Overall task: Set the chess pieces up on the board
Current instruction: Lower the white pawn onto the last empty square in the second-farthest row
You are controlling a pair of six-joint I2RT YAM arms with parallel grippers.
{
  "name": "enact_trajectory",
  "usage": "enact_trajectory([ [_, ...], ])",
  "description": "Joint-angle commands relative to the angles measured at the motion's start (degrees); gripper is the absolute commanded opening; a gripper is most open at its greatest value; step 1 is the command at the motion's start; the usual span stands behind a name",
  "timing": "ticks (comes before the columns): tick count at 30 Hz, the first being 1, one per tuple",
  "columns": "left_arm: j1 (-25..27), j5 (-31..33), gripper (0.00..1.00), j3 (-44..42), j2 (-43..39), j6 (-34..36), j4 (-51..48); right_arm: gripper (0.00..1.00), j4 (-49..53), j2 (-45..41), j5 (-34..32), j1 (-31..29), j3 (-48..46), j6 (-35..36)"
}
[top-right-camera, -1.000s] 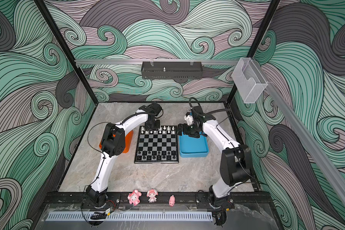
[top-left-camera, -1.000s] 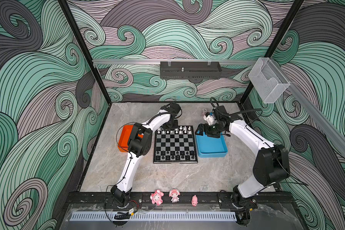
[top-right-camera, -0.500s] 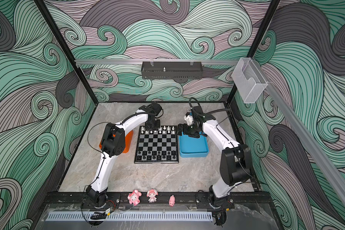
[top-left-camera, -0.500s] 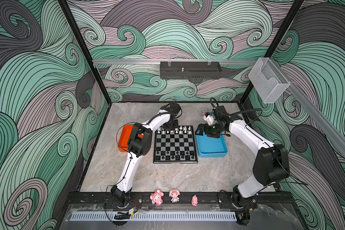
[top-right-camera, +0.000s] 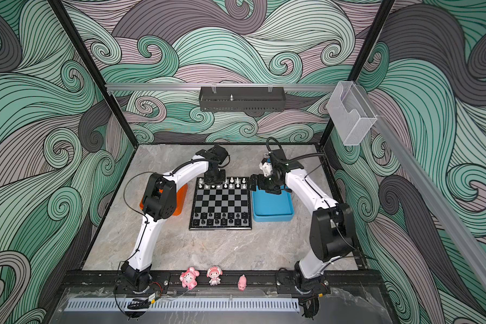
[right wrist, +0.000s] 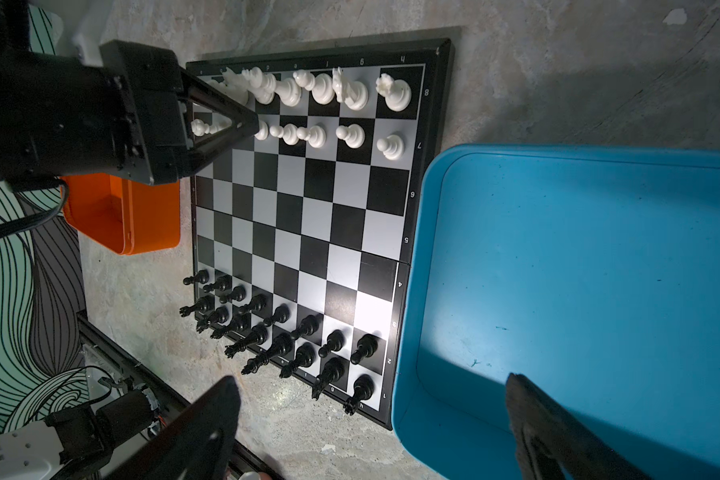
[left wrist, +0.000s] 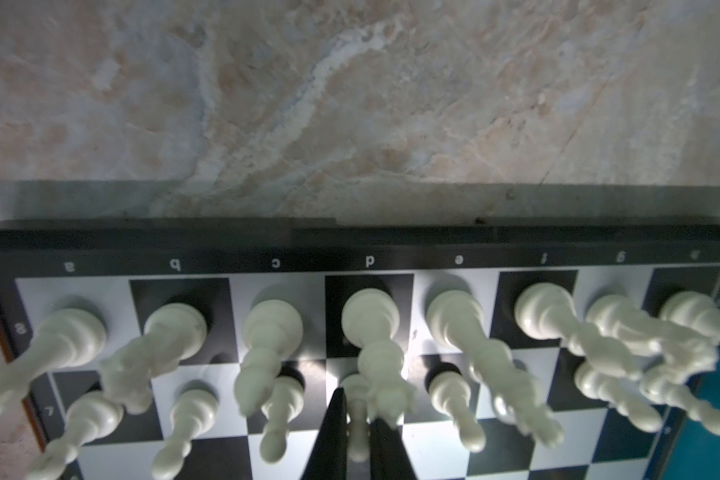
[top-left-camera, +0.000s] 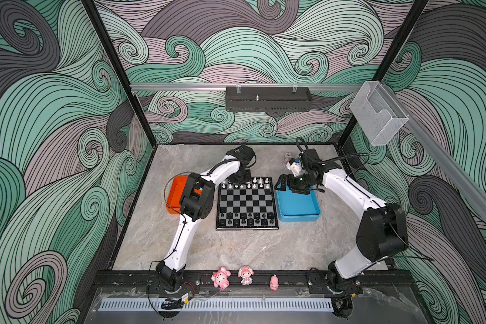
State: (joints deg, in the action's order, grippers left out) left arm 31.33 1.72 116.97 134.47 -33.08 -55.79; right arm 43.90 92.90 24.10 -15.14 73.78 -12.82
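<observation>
**Left fingers [left wrist: 331,449] clamped on a small white plastic pawn [left wrist: 357,430], right fingers [right wrist: 208,428] spread wide with nothing in them**

Only the left wrist view really shows the pinch. The pawn sits between the two dark tips, over a second-row square of the black-and-grey checkered chessboard [left wrist: 391,237], right behind the tall white piece [left wrist: 371,320] on d. Can't tell if its base touches. In both top views the wrist hides that spot, but they do show the right fingers above the end of the blue plastic tray [top-left-camera: 298,209], next to the board's white rows. The right wrist view adds the black chessmen [right wrist: 283,332], two rows at the board's opposite end. Readable: a to g along the rim, numbers up to 8 down the tray side.
</observation>
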Motion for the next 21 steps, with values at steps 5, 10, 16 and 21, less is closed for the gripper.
enact_trajectory([
  [5, 0.48, -0.73, 0.11, -0.43, 0.13, -0.76, -0.38, 0.99, 0.19, 0.43, 0.39, 0.32, -0.5, 0.34],
  [10, 0.57, -0.83, 0.11, -0.52, -0.18, -0.82, -0.37, 0.99, 0.2, 0.42, 0.35, 0.36, -0.56, 0.34],
  [16, 0.57, -0.91, 0.11, -0.74, -0.33, -0.85, -0.16, 0.99, 0.14, 0.4, 0.38, 0.3, -0.57, 0.34],
  [21, 0.66, -0.92, 0.14, -0.97, -0.6, -0.85, -0.2, 0.99, 0.12, 0.43, 0.37, 0.33, -0.57, 0.34],
])
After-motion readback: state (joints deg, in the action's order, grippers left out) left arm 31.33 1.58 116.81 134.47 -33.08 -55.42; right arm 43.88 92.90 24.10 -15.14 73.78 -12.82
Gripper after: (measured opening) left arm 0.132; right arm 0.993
